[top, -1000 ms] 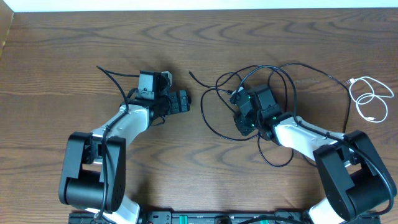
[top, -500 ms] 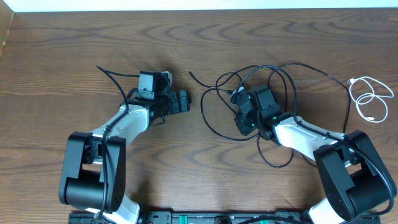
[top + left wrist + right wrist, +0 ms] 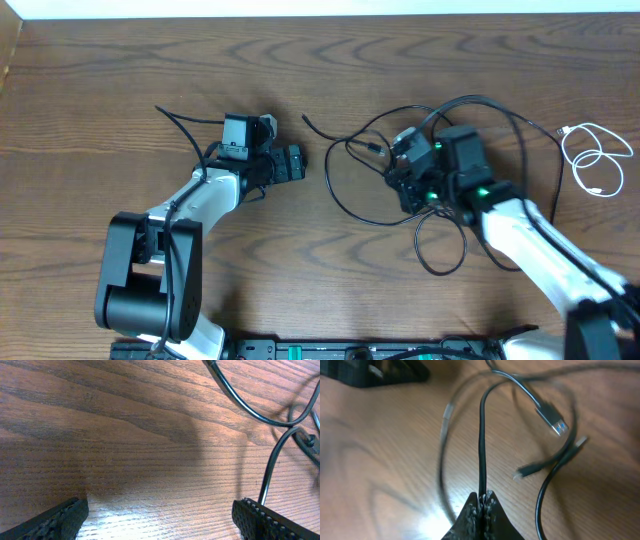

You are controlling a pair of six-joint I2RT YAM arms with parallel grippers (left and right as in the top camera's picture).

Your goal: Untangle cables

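Right pincer [image 3: 482, 501]: clamped on 1 black cable [image 3: 481, 435] running straight ahead | left pincer [image 3: 160, 517]: wide apart, holding nothing

A: What's around you?
B: You've got a dark wood-grain table [image 3: 90, 90] filling the overhead view, 1 pale strip [image 3: 300, 7] along its far edge.
A: And light?
B: You'll see bright glare [image 3: 127, 521] on the grain.

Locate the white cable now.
Overhead view: the white cable lies looped at the far right of the table, just past the black cable tangle pinched by the right gripper.
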